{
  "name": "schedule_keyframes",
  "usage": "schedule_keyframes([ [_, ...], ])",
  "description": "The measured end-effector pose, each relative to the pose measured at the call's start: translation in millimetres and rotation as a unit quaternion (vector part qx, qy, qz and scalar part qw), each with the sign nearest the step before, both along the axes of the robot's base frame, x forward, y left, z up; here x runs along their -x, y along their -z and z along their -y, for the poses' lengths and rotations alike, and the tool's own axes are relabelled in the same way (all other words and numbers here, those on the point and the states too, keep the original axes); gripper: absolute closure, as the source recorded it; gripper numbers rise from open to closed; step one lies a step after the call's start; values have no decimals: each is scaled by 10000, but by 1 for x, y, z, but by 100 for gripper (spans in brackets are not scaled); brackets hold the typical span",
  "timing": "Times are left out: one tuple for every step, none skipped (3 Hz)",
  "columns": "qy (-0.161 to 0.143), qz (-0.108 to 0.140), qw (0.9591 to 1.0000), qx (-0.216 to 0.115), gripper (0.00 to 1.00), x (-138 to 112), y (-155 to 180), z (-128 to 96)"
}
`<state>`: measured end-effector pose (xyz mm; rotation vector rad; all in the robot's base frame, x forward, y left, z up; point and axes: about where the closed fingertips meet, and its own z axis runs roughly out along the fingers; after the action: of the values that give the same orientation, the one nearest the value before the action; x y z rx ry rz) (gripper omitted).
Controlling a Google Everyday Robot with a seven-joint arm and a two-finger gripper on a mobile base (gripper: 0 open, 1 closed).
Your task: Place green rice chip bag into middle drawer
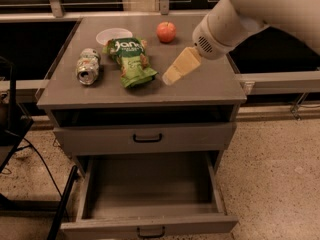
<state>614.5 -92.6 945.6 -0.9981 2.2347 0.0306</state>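
We see the green rice chip bag [131, 59] lying on the counter [210, 91] just left of the pincer [169, 77], apart from it. The middle drawer [150, 196] stands pulled open well below the pincer. We cannot tell whether the pincer is released or clenched.

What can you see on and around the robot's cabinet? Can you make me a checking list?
Surface: grey cabinet top, level, with things on its left half.
Job's things: green rice chip bag lies flat on the top; middle drawer is pulled open, nothing seen inside.
Clutter: crushed can left of the bag; red apple and white round dish behind it.
Grippers: gripper low over the top, just right of the bag.
Cables: black cable on the floor, left.
Surroundings: speckled floor; upper drawer shut.
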Motion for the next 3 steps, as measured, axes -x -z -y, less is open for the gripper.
schedule_keyframes([
  [28,202,9997,-121,0,-20,4,-18],
  [-16,368,9990,-242,0,-38,5,-38],
  [-171,464,9978,-432,0,-58,10,-72],
])
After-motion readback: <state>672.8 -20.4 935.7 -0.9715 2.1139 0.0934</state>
